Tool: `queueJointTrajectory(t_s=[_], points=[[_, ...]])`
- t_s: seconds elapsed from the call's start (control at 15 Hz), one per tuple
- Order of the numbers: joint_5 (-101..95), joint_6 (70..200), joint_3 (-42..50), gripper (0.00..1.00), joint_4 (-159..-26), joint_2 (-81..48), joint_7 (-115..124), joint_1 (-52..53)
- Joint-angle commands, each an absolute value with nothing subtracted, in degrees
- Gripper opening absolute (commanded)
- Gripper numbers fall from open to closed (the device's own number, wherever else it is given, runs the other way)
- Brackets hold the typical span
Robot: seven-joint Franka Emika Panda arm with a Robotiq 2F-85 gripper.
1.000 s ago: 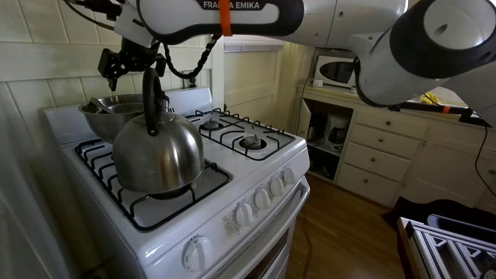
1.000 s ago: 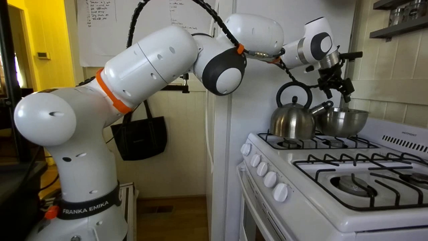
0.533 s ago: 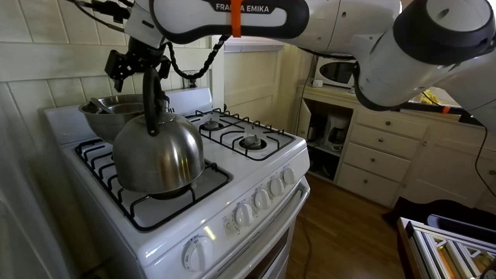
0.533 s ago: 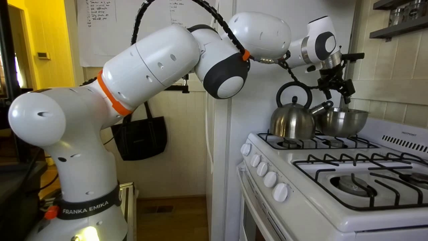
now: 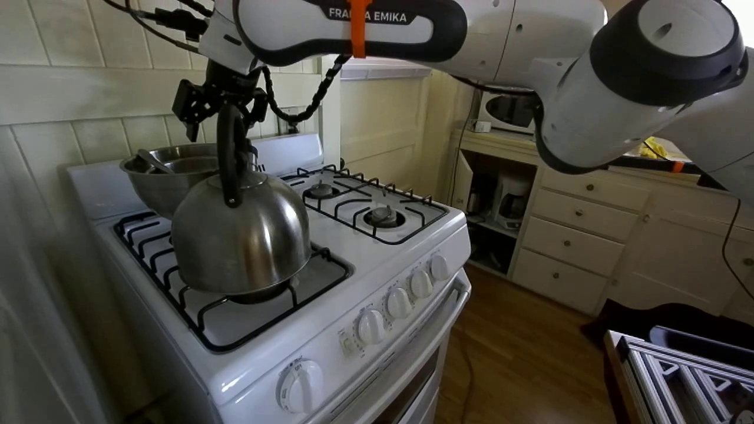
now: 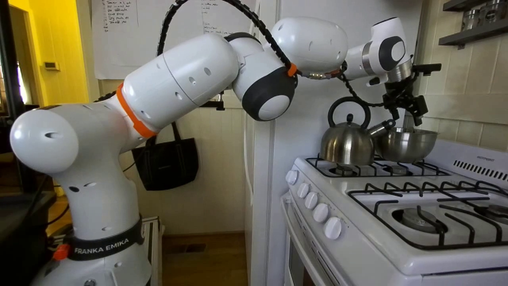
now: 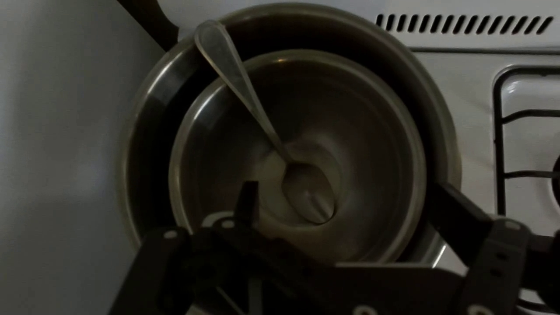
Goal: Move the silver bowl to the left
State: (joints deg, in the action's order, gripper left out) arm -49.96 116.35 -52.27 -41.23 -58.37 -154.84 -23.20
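The smaller silver bowl (image 7: 372,127) sits upright, nested inside the larger silver bowl (image 6: 408,147). A metal spoon (image 7: 238,78) rests with its scoop on the smaller bowl's floor and its handle slanting across both rims. The pair stands toward the rear of a black grate (image 6: 381,175) on the white gas stove (image 5: 377,278).

Just above the bowls and apart from them hangs the gripper (image 6: 406,118), pointing down, its two fingers spread wide and holding nothing. In the wrist view one finger overlaps the smaller bowl's interior, the other the right side of the larger bowl.

On the front part of the same grate stands a steel kettle (image 5: 241,235) with a tall black handle; whether it touches the larger bowl cannot be told. White knobs (image 5: 371,327) line the stove's front.

The white robot arm (image 6: 190,73) reaches across from well away. A black tote bag (image 6: 166,165) hangs behind it, and in an exterior view a microwave (image 5: 510,111) stands on a counter (image 5: 506,142).
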Motion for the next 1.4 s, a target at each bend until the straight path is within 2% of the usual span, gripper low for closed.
queueJointTrajectory(t_s=[0.0,0.8,1.33], points=[[-50.53,116.47,-51.46,1.0,-40.66,-58.82,-154.15,-22.2],[-49.11,114.35,-49.93,1.0,-33.29,-62.87,-153.46,-16.85],[-49.62,119.78,-50.11,1.0,-35.99,-58.44,-139.68,-23.99]])
